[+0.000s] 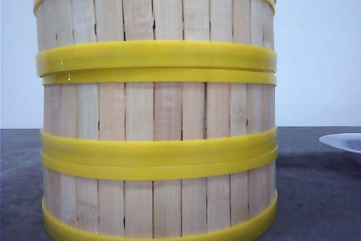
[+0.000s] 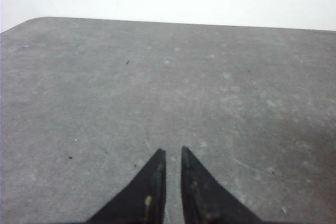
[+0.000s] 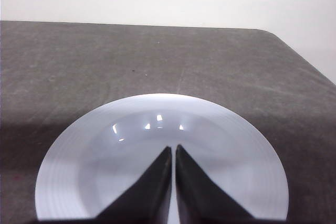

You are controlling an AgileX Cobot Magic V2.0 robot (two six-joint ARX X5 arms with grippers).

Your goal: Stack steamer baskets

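Steamer baskets point(image 1: 155, 111): three, stacked in one column close to the front camera; top one cut off by the frame edge.
Yellow rim bands on the stack: four seen in the front view, the two middle ones each doubled where two baskets meet.
White plate point(image 3: 161, 156): one, also seen in part at the edge of the front view.
Grippers: two, the left gripper point(image 2: 173, 153) over bare table, the right gripper point(image 3: 172, 149) over the plate.
Tables point(image 2: 157, 77): one, grey.
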